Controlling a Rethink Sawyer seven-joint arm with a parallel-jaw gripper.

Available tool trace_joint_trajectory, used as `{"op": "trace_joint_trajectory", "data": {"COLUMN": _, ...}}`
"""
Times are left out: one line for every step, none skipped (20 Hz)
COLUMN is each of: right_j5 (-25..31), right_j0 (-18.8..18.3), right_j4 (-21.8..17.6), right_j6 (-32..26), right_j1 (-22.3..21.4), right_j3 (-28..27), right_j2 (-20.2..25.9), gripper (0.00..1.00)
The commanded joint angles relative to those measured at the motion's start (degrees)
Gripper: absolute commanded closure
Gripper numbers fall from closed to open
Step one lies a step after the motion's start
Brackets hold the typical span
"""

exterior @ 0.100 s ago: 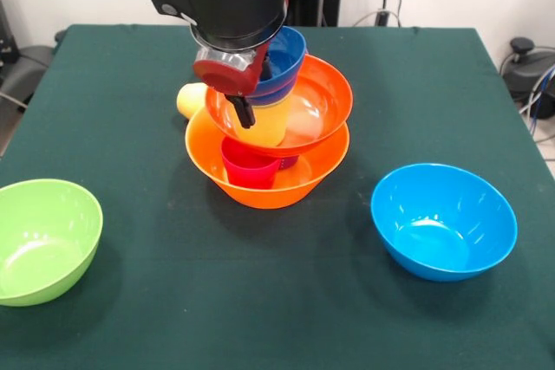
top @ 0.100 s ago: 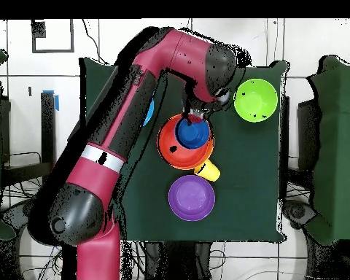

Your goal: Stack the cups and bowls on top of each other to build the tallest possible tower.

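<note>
The tower [exterior @ 0.100 s ago: 269, 158] stood in the middle of the dark green table [exterior @ 0.100 s ago: 260, 301], directly under the gripper [exterior @ 0.100 s ago: 243, 112]. Its base was the largest orange-yellow bowl [exterior @ 0.100 s ago: 260, 188], glossy and wide. Inside it, below the gripper, sat a red-pink cup [exterior @ 0.100 s ago: 250, 169], with a sliver of a purple cup [exterior @ 0.100 s ago: 289, 162] just beside it. A red-orange bowl [exterior @ 0.100 s ago: 325, 97] rested on these cups, tilted, its rim higher on the side away from the gripper. An orange-yellow cup [exterior @ 0.100 s ago: 267, 123] stood in that bowl, touching or nearly touching the gripper's dark tip. The small dark blue bowl [exterior @ 0.100 s ago: 286, 62] perched at the top, just behind the gripper and partly hidden by it.

A pale yellow cup [exterior @ 0.100 s ago: 189, 100] lay on its side just outside the tower, close beside the gripper. The lime green bowl [exterior @ 0.100 s ago: 43, 240] and the light blue bowl [exterior @ 0.100 s ago: 444, 223] sat upright on the table, well apart from the gripper on opposite sides, nearer the camera in the front view. In the overhead view a purple bowl [top @ 0.100 s ago: 192, 197] sat alone on the table, near the tower

Only one dark fingertip showed below the red wrist, so whether the gripper was spread or pinched could not be told
</note>
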Motion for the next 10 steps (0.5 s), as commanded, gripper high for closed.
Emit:
{"op": "trace_joint_trajectory", "data": {"right_j5": 6.88, "right_j0": 0.94, "right_j4": 2.90, "right_j6": 3.38, "right_j1": -1.75, "right_j3": -5.27, "right_j2": 3.66, "gripper": 0.00}}
{"op": "trace_joint_trajectory", "data": {"right_j5": 6.50, "right_j0": 0.93, "right_j4": 2.88, "right_j6": 3.70, "right_j1": -1.95, "right_j3": -5.50, "right_j2": 3.56, "gripper": 0.00}}
{"op": "trace_joint_trajectory", "data": {"right_j5": 6.22, "right_j0": 0.95, "right_j4": 2.88, "right_j6": 3.88, "right_j1": -2.07, "right_j3": -5.54, "right_j2": 3.53, "gripper": 0.00}}
{"op": "trace_joint_trajectory", "data": {"right_j5": 5.98, "right_j0": 0.91, "right_j4": 2.84, "right_j6": 4.04, "right_j1": -2.13, "right_j3": -5.62, "right_j2": 3.48, "gripper": 0.00}}
{"op": "trace_joint_trajectory", "data": {"right_j5": 5.73, "right_j0": 0.87, "right_j4": 2.81, "right_j6": 4.20, "right_j1": -2.19, "right_j3": -5.70, "right_j2": 3.43, "gripper": 0.00}}
{"op": "trace_joint_trajectory", "data": {"right_j5": 5.33, "right_j0": 0.96, "right_j4": 2.74, "right_j6": 4.40, "right_j1": -2.36, "right_j3": -5.79, "right_j2": 3.35, "gripper": 0.00}}
{"op": "trace_joint_trajectory", "data": {"right_j5": 4.97, "right_j0": 0.94, "right_j4": 2.67, "right_j6": 4.53, "right_j1": -2.42, "right_j3": -5.88, "right_j2": 3.33, "gripper": 0.00}}
{"op": "trace_joint_trajectory", "data": {"right_j5": 4.64, "right_j0": 0.85, "right_j4": 2.46, "right_j6": 4.47, "right_j1": -2.43, "right_j3": -5.96, "right_j2": 3.24, "gripper": 0.00}}
{"op": "trace_joint_trajectory", "data": {"right_j5": 4.30, "right_j0": 0.76, "right_j4": 2.25, "right_j6": 4.41, "right_j1": -2.44, "right_j3": -6.04, "right_j2": 3.16, "gripper": 0.00}}
{"op": "trace_joint_trajectory", "data": {"right_j5": 3.81, "right_j0": 0.65, "right_j4": 1.94, "right_j6": 4.34, "right_j1": -2.36, "right_j3": -6.18, "right_j2": 3.03, "gripper": 0.00}}
